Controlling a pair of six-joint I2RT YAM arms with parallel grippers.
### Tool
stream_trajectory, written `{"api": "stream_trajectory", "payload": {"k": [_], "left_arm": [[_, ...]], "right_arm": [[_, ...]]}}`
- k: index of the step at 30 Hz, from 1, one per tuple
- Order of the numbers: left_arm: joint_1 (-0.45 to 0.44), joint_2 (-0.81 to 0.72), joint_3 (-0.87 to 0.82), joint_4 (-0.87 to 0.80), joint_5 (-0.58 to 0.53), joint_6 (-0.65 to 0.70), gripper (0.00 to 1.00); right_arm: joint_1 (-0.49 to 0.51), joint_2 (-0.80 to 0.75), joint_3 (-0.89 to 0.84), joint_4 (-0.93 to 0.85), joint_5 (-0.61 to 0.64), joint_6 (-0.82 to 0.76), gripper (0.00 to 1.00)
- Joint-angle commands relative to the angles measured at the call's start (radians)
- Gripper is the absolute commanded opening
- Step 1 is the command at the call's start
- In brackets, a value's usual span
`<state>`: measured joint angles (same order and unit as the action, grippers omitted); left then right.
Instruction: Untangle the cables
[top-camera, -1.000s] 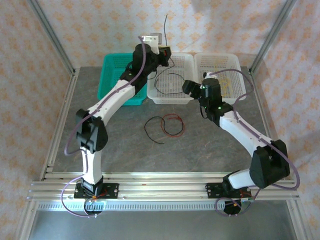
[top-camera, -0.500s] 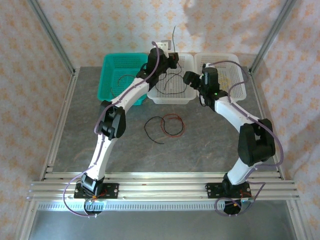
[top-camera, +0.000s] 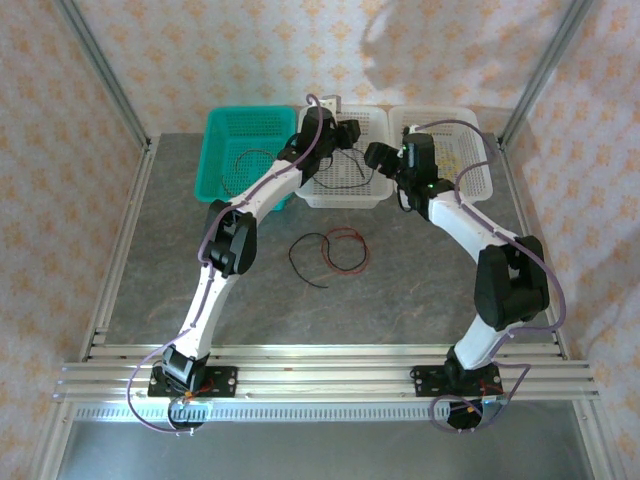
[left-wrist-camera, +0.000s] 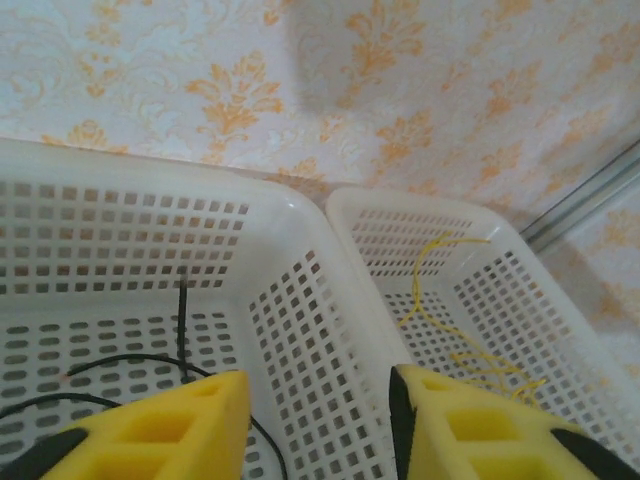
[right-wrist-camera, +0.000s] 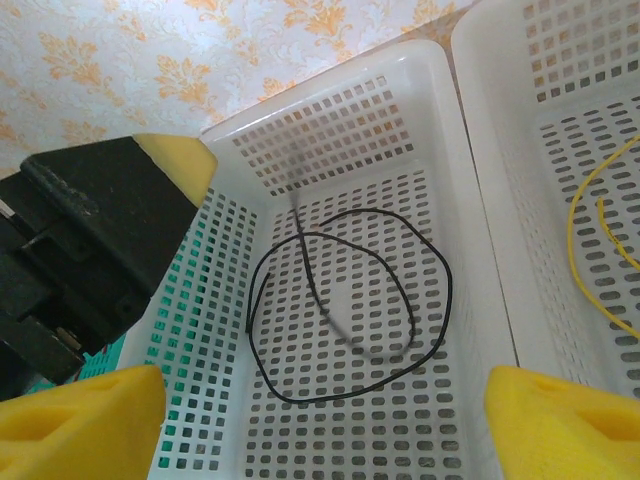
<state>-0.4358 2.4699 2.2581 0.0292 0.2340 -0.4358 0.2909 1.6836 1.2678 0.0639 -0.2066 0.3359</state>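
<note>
Cables: I count five thin wires, three in baskets and two on the table (top-camera: 250, 290).
Baskets: three in a row along the far edge. One teal basket (top-camera: 222, 150) is on the left, one white middle basket (top-camera: 340, 197) comes next, and one white right basket (top-camera: 472, 130) ends the row. The two white ones touch side by side.
Black wire (right-wrist-camera: 448, 290): one, lying loose in a wide loop on the floor of the middle basket, with one end rising off the floor.
Yellow wire (right-wrist-camera: 569, 245): one, loosely curled on the floor of the right basket.
Red wire (top-camera: 345, 235): one, coiled on the open table in front of the middle basket, apart from it.
Second black wire (top-camera: 298, 265): one, crossing the red coil, with its tail trailing toward my side.
Dark wire (top-camera: 245, 160): one, in the teal basket, too thin for me to tell its colour.
Arms: two, both stretched to the far side of the table.
Left claw (left-wrist-camera: 318, 400): one, above the far side of the middle basket. Its yellow fingers are parted and I see nothing between them.
Right claw (right-wrist-camera: 322, 400): one, over the middle basket looking down on the black loop. Its fingers are spread wide and hold nothing.
</note>
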Motion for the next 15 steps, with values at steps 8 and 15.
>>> {"api": "stream_trajectory", "payload": {"k": [8, 15], "left_arm": [[-0.029, -0.174, 0.008, -0.073, -0.036, 0.067, 0.68], [-0.069, -0.373, -0.204, -0.042, -0.021, 0.092, 0.7]], "right_arm": [[0.003, -0.17, -0.09, -0.026, 0.128, 0.0, 0.91], [0.032, -0.275, -0.186, -0.059, 0.195, 0.018, 0.96]]}}
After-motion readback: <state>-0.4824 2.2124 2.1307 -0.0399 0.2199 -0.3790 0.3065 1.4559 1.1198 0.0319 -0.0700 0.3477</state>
